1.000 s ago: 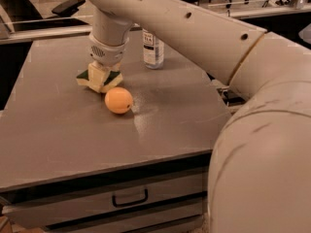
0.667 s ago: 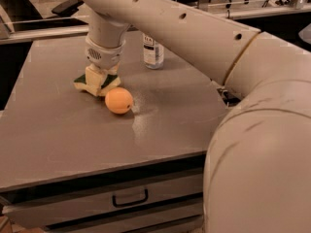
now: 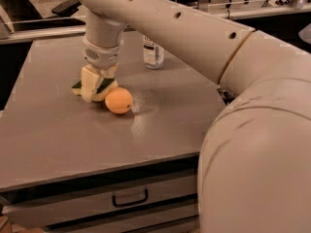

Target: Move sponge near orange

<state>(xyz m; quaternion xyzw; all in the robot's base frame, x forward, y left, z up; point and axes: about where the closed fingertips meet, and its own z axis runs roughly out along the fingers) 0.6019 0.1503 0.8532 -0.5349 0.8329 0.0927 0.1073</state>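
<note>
The sponge (image 3: 77, 87), dark green over pale yellow, lies on the grey table (image 3: 58, 130) at the back left, just left of the orange (image 3: 119, 101). My gripper (image 3: 95, 87) comes straight down on the sponge, its pale yellow pads shut on the sponge's middle. The sponge's green corners show, to the left and right of the pads. The orange rests on the table, nearly touching the sponge's right end.
A clear water bottle (image 3: 153, 52) stands upright behind and to the right of the orange. My large white arm (image 3: 252, 130) fills the right side of the view. Drawers with a handle (image 3: 129, 198) are below the table's front edge.
My gripper has moved the sponge a little toward the front, closer to the orange. The orange and the bottle have not moved.
</note>
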